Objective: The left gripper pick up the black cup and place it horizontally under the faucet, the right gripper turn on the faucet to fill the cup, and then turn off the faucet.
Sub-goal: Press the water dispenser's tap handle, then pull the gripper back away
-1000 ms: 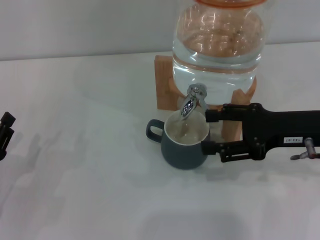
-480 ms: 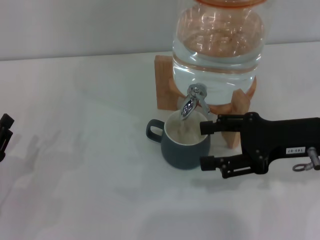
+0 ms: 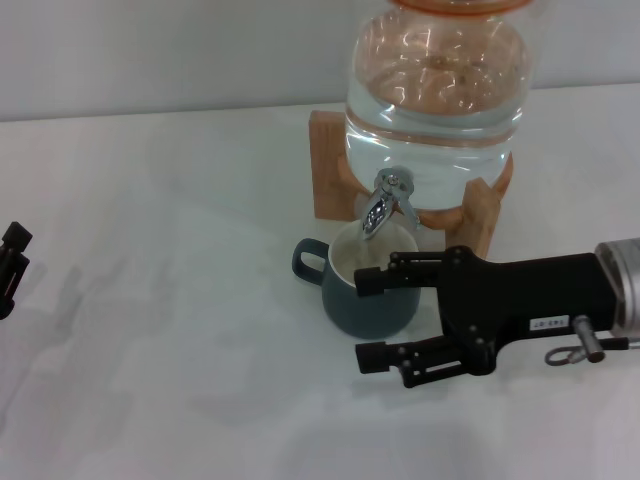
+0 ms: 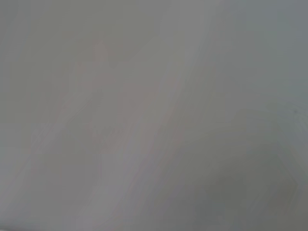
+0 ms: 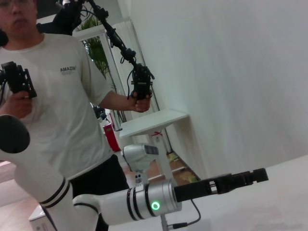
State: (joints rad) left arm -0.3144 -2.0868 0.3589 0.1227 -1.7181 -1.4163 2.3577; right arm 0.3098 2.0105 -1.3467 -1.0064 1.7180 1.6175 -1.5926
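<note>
The black cup [image 3: 342, 300] stands upright on the white table, its cream inside right below the faucet [image 3: 384, 203] on the glass water jar [image 3: 435, 90]. My right gripper [image 3: 363, 320] is open and empty. It hovers on the near right of the cup; one finger crosses the cup's near rim and the other lies in front of the cup. My left gripper [image 3: 10, 262] sits at the table's far left edge, far from the cup. It also shows in the right wrist view [image 5: 240, 181] on its silver arm with the green light [image 5: 155, 206]. The left wrist view shows only a blank pale surface.
The jar rests on a wooden stand [image 3: 325, 165] at the back of the table. In the right wrist view a person [image 5: 53, 110] holding hand controllers stands beyond the left arm, near a small white table [image 5: 151, 122].
My right gripper has drawn back from beside the faucet, moving toward me and to the left, and now sits in front of the cup. The cup and left gripper stayed put.
</note>
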